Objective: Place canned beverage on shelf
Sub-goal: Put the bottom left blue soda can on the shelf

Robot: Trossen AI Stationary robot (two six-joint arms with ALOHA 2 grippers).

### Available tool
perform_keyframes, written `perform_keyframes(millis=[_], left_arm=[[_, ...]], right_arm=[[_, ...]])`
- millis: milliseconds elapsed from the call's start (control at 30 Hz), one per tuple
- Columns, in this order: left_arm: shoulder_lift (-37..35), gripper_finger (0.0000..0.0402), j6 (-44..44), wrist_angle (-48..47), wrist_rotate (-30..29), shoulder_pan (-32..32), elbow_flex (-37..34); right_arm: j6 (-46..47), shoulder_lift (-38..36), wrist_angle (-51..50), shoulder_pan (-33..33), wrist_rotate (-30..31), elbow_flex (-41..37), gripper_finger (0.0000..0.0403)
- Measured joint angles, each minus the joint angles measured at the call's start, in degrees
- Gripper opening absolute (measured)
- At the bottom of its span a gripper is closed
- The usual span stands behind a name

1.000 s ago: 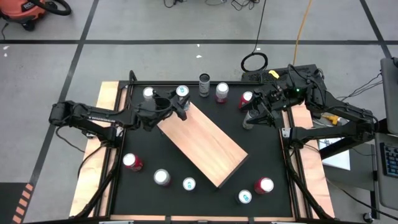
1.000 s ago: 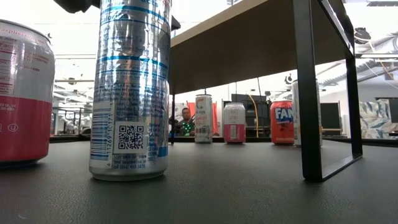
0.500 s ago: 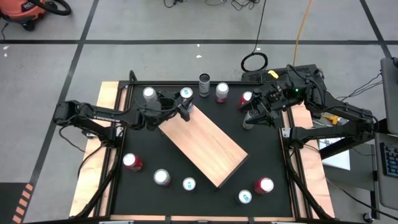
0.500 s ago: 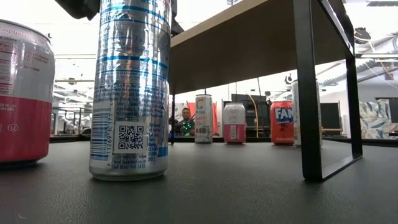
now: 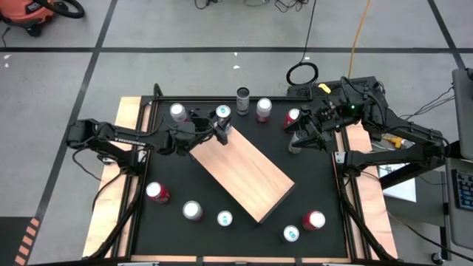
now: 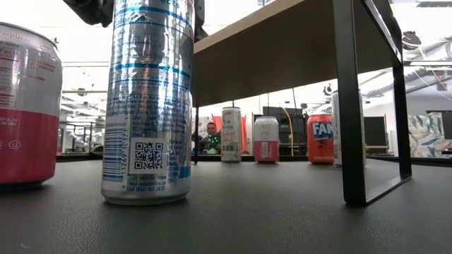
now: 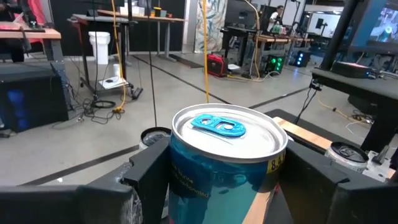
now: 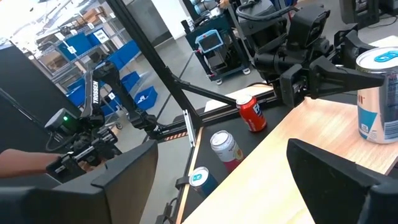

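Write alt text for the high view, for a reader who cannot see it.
Seen from above, the left gripper holds a blue-topped can at the far corner of a pale wooden shelf lying diagonally on a black table. The right gripper waits open by the table's far right edge; other cans stand scattered around the shelf.

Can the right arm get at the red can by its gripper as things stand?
Probably yes. The right gripper is open and empty, and the red can stands just beside it on the table, nothing between. The left gripper is busy with the blue-tab can.
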Motion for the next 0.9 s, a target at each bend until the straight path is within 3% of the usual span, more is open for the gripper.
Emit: perform_keyframes(millis=[600, 900], left_arm=[[0.0, 0.0251, 0.3, 0.1, 0.0, -0.2, 0.0], [0.0, 0.0308, 0.4, 1.0, 0.7, -0.2, 0.0]], right_arm=[[0.0, 0.0, 0.0, 0.0, 0.0, 0.0, 0.0334], [0.0, 0.0, 0.0, 0.0, 0.0, 0.0, 0.0334]])
